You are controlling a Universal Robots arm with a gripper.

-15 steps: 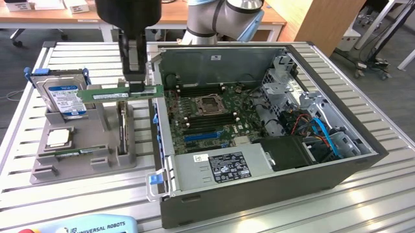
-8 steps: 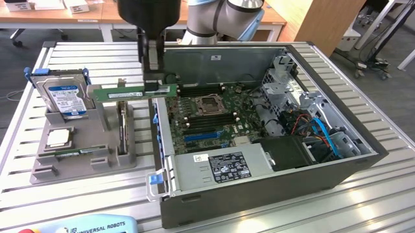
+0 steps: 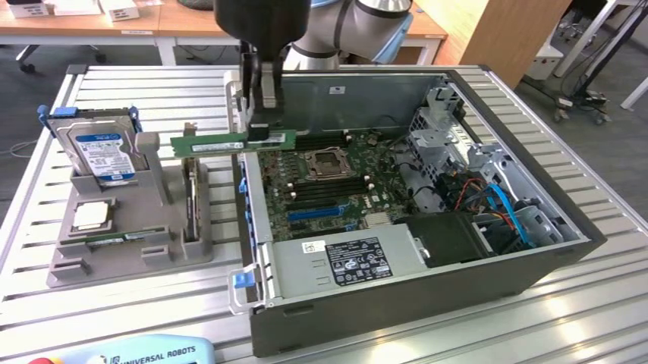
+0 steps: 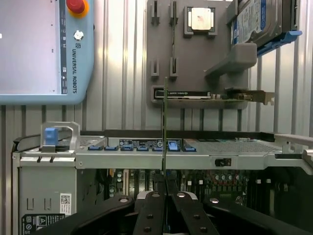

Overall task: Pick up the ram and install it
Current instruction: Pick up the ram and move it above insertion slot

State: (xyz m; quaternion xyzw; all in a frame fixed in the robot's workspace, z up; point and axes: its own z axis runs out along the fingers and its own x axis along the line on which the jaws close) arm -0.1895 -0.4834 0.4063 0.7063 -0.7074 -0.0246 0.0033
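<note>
**Gripper and ram above the open case.** The gripper (image 3: pixel 265 135) is clenching the ram (image 3: pixel 208 143), holding it level in the air with its long edge pointing down. The ram is showing as a long, narrow green board with a pale label strip; most of its length is projecting from the gripper toward the exterior view's left. In the wrist view the ram (image 4: pixel 165 122) is appearing edge-on, as a thin dark line rising from the closed gripper (image 4: pixel 165 186). Directly below the gripper are lying the side wall of the computer case (image 3: pixel 405 303) and the motherboard (image 3: pixel 335 189). The gray holder (image 3: pixel 132 250) is standing on the counter (image 3: pixel 152 318), beside and below the gripper.
</note>
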